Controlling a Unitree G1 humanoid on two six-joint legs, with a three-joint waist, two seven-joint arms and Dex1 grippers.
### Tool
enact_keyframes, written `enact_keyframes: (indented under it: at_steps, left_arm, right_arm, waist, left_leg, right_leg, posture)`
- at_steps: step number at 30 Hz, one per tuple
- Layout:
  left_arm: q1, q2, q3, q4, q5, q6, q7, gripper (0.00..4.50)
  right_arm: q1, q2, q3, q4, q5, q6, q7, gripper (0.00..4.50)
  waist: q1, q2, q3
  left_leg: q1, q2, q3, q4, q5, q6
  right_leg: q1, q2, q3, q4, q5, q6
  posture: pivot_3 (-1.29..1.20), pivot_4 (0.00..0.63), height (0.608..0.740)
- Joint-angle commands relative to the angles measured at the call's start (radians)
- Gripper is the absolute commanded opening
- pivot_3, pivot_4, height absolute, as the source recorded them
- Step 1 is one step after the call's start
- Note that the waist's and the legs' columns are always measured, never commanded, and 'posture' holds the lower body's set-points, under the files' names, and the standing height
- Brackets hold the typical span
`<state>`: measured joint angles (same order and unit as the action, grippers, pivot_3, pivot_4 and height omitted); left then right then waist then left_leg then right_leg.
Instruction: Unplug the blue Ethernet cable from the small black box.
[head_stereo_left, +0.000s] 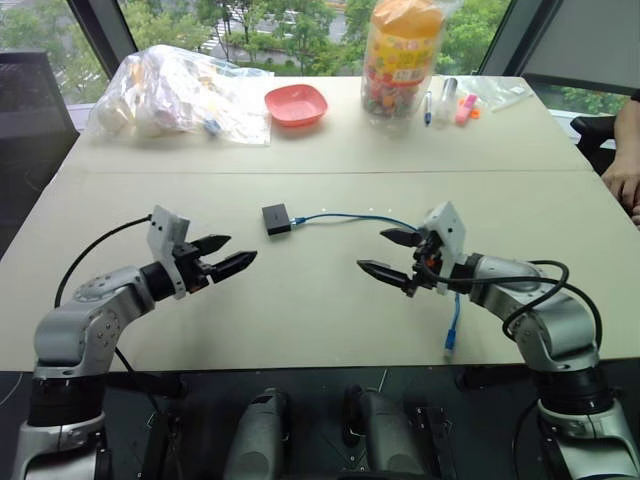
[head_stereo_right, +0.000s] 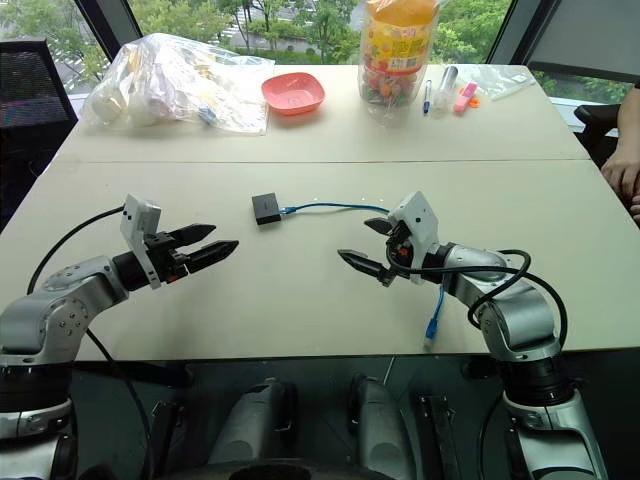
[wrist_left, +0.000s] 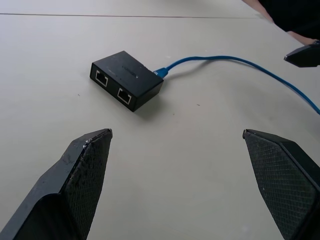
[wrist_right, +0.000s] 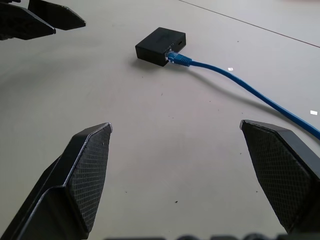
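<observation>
Nothing is done yet: the blue Ethernet cable (wrist_right: 235, 80) is plugged into the small black box (head_stereo_left: 277, 219) at table centre. The left gripper (head_stereo_left: 222, 255) at eight o'clock and the right gripper (head_stereo_left: 392, 255) at four o'clock gape wide, empty.

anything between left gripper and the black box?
Nothing: bare table runs from the open left gripper to the small black box, seen in the left wrist view. The blue Ethernet cable leaves the box's far side.

You're in an office or meeting room: a wide pale desk (head_stereo_left: 330, 150) beneath big windows (head_stereo_left: 290, 25), with pens (head_stereo_left: 447, 100) at two o'clock.
</observation>
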<state>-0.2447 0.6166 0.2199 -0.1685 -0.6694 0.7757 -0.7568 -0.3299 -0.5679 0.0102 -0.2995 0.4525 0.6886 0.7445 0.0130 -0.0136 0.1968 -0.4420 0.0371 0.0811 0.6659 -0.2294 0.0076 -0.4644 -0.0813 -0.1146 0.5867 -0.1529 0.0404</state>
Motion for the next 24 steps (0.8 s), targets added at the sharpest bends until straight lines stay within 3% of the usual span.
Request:
enact_keyframes:
  at_steps: [1, 16, 24]
  left_arm:
    - [-0.005, 0.011, 0.016, -0.031, -0.022, -0.006, -0.014, 4.35]
    - [-0.061, 0.022, -0.004, 0.029, 0.045, -0.061, -0.001, 4.35]
    - [-0.114, 0.183, -0.035, 0.181, 0.128, -0.13, -0.169, 4.35]
  right_arm:
    - [-0.003, 0.004, -0.009, -0.015, 0.0, -0.023, -0.006, 4.32]
    - [-0.044, 0.009, 0.029, 0.057, -0.034, -0.076, 0.011, 4.32]
    - [-0.446, 0.162, 0.208, 0.765, -0.241, -0.418, 0.169, 4.32]
  waist:
    - [0.0, 0.0, 0.0]
    - [0.0, 0.0, 0.0]
    - [-0.026, -0.001, 0.0]
  left_leg:
    - [0.0, 0.0, 0.0, 0.0, 0.0, 0.0]
    - [0.0, 0.0, 0.0, 0.0, 0.0, 0.0]
    - [0.002, -0.002, 0.001, 0.0, 0.0, 0.0]
  right_leg:
    - [0.0, 0.0, 0.0, 0.0, 0.0, 0.0]
    - [0.0, 0.0, 0.0, 0.0, 0.0, 0.0]
    - [-0.001, 0.002, 0.0, 0.003, 0.001, -0.002]
  posture:
    - [0.0, 0.15, 0.74]
    - [0.0, 0.15, 0.74]
    - [0.0, 0.15, 0.74]
